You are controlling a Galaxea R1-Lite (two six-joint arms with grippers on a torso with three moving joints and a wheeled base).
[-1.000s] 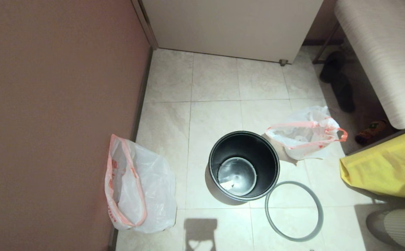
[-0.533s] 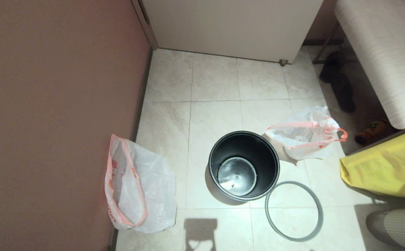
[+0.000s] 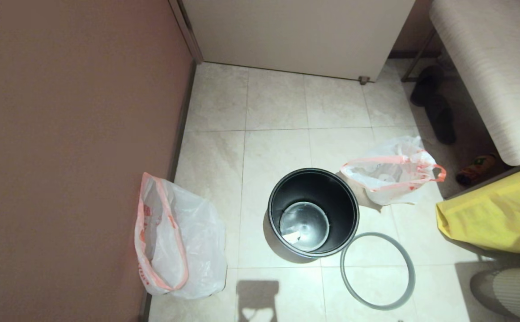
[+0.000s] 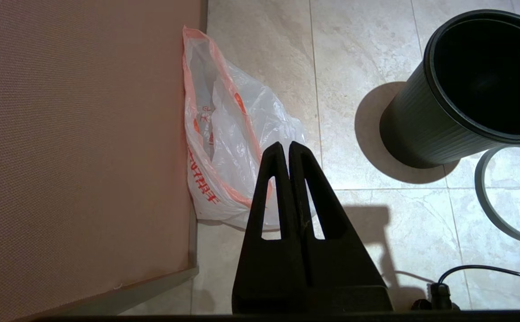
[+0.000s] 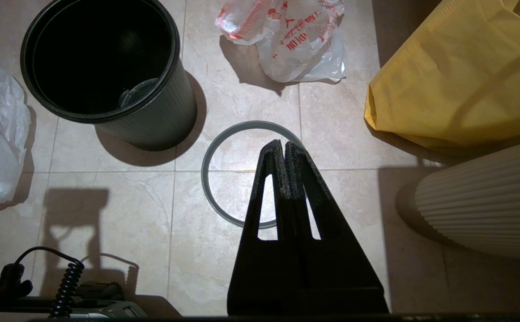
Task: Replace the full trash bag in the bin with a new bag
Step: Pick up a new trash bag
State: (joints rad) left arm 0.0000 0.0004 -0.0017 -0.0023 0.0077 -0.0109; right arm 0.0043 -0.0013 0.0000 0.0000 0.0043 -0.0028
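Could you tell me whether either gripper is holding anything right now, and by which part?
Nothing is held: the left gripper and right gripper are both shut on nothing.

Black bin (image 3: 313,213) upright, unlined, mid-floor. Full trash bag (image 3: 392,172) slumped just beyond it. New bag (image 3: 177,241) open against wall.

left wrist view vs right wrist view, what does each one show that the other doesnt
Only the left wrist view shows the shut left gripper, the brown wall and the new bag's red print. Only the right wrist view shows the shut right gripper, the full trash bag, the yellow fabric bag, the whole grey hoop and a ribbed white thing. Both show the bin standing unlined on the tile floor.
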